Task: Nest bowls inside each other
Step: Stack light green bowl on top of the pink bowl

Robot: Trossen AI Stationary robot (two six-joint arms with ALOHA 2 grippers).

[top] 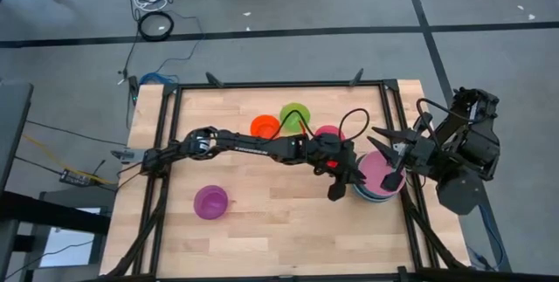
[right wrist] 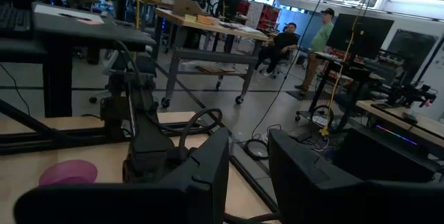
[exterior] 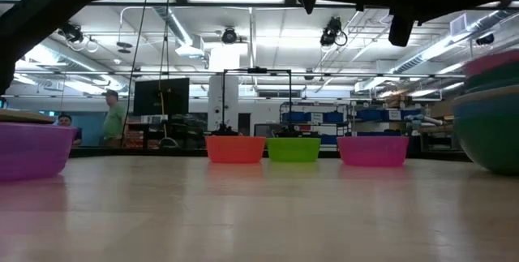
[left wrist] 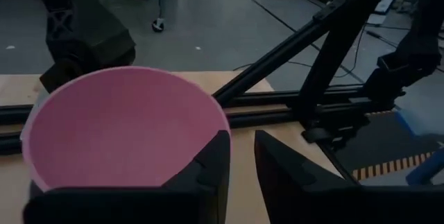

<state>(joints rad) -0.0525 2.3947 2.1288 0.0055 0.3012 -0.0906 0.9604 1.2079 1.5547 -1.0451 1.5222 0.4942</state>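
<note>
A stack of bowls point(top: 381, 177) stands near the table's right edge, a pink bowl point(left wrist: 125, 127) on top and teal and blue ones point(exterior: 491, 124) under it. My left gripper point(left wrist: 241, 175) reaches level across the table and is open at the pink bowl's rim on the stack's left side. My right gripper point(top: 390, 155) hangs open above the stack's right side with nothing between its fingers point(right wrist: 208, 175). An orange bowl point(top: 264, 127), a lime bowl point(top: 295, 113) and a magenta bowl point(top: 327, 134) stand apart at the far middle, and a purple bowl point(top: 210, 202) stands at the near left. My left gripper comes level from the table's left, and one finger point(left wrist: 208, 172) stands in front of the pink bowl's rim point(left wrist: 223, 123). The gap between the fingers shows only table wood. Whether that finger touches the rim I cannot tell.
A black frame rail point(top: 393, 107) runs around the table's edges, close behind the stack. The left arm point(top: 253, 147) lies across the table's middle. Bare wood lies along the near edge point(top: 297, 238). People stand in the room beyond the table point(exterior: 113, 116).
</note>
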